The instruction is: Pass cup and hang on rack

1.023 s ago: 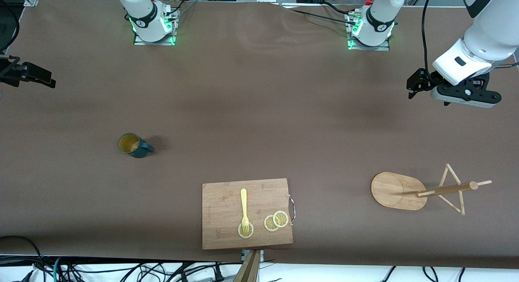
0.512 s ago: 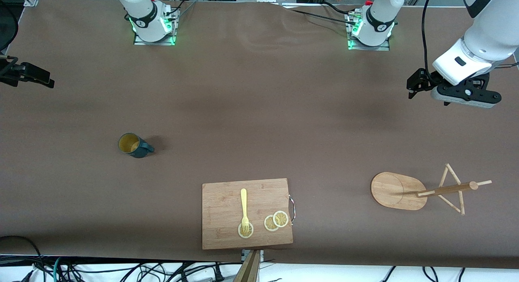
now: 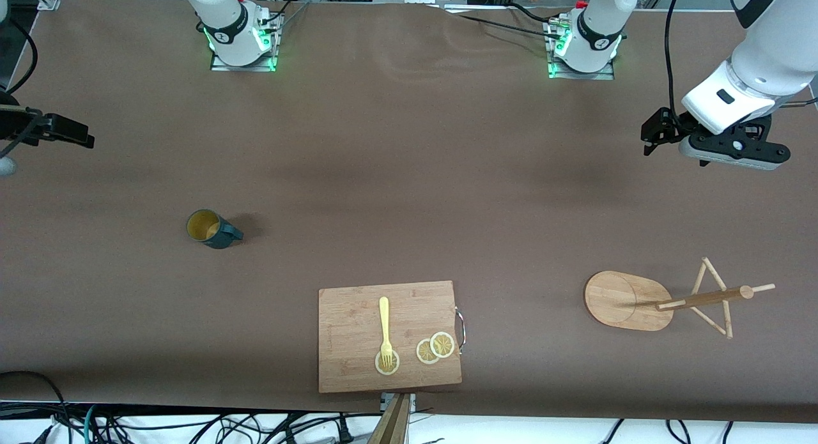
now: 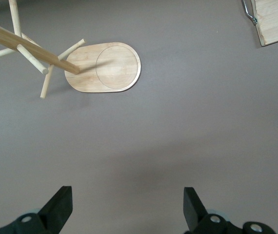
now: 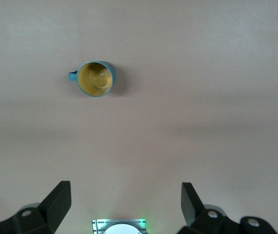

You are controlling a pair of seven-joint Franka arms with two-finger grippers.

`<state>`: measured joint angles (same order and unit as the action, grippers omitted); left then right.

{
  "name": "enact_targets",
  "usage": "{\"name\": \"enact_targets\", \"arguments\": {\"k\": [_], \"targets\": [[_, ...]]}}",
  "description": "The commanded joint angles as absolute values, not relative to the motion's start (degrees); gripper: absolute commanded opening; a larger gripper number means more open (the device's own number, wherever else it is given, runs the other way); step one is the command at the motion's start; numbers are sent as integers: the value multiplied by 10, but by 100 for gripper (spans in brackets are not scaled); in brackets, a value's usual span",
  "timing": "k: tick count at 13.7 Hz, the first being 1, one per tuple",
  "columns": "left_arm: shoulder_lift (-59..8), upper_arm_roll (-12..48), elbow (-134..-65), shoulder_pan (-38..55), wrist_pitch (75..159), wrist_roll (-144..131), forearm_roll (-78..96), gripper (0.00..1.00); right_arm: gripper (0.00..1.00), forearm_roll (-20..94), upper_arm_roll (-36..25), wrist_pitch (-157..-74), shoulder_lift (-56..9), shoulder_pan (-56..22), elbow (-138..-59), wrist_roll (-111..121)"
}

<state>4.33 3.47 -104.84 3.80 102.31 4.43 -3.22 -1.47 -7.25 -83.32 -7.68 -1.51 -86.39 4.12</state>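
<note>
Teal-ribbed, mustard-lined, the cup [image 3: 209,228] stands upright on the surface [image 3: 396,176] toward the right arm's end, handle sideways. Both the left gripper [image 4: 128,210] and right gripper [image 5: 125,204] hover released.

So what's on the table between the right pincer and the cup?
Nothing: in the right wrist view only bare brown table lies between the open right pincer and the cup.

cup [image 3: 209,229]: we are seeing bare table on every side, nothing crowding it | rack [image 3: 664,300]: its pegs are jutting outward, bare table around its base | cutting board [image 3: 358,322]: lying near the front edge, well apart from both
</note>
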Motion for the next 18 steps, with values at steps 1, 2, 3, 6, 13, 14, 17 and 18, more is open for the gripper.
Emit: {"name": "enact_targets", "arguments": {"k": [1, 2, 3, 6, 13, 14, 17, 18], "targets": [[49, 37, -1047, 38, 1015, 38, -29, 100, 100, -16, -67, -833, -104, -6, -853, 36], [49, 37, -1047, 38, 1016, 38, -29, 100, 100, -15, -67, -837, -114, -7, -853, 36], [49, 38, -1047, 39, 1015, 38, -30, 100, 100, -14, -67, -839, -126, -7, -853, 36], [50, 40, -1047, 39, 1014, 38, -29, 100, 100, -14, -62, -858, -163, -11, -858, 38], [50, 49, -1047, 39, 1015, 38, -29, 100, 100, -6, -61, -975, -211, -32, -913, 38], [50, 49, -1047, 39, 1015, 38, -29, 100, 100, -6, -61, -1000, -212, -36, -926, 38], [50, 50, -1047, 39, 1014, 38, -29, 100, 100, -5, -61, -1075, -220, -39, -968, 38], [50, 49, -1047, 39, 1014, 38, -29, 100, 100, -5, -61, -1096, -226, -39, -977, 38]]}}
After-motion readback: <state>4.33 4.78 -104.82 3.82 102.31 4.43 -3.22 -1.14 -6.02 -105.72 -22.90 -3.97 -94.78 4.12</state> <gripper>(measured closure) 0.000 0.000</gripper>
